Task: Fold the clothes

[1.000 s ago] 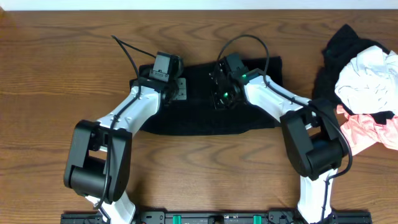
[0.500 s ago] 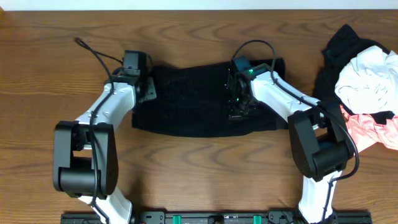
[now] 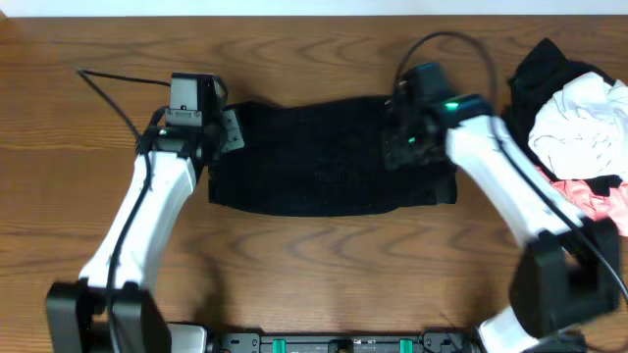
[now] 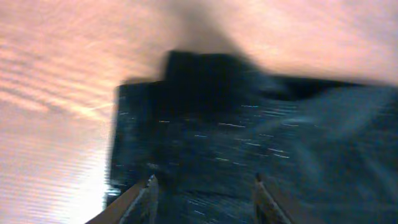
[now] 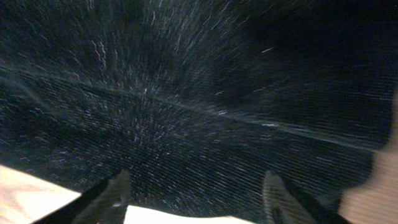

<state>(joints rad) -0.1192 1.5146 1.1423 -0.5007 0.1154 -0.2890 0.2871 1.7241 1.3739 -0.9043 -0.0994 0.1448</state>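
Wooden table (image 3: 314,275). Large black ribbed garment (image 3: 314,162) lies flat at centre, spread wider than a second ago. Heap at right edge: white garment (image 3: 579,123) on another black garment (image 3: 535,69), coral-pink garment (image 3: 589,201) at its near side. Left gripper (image 4: 204,186) over the large garment's left end, jaws moderately apart. Right gripper (image 5: 196,193) over its right end, jaws wide. Both arms have swung outward.

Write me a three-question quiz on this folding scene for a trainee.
1. True or false: the large black garment lies spread flat on the table.
2. The coral-pink garment lies: A) in the pile at the table's right edge; B) on the large black garment; C) in the left jaws.
3. Which gripper hangs over the large black garment's end nearest the pile?
Key: 1 true; 2 A; 3 the right gripper.
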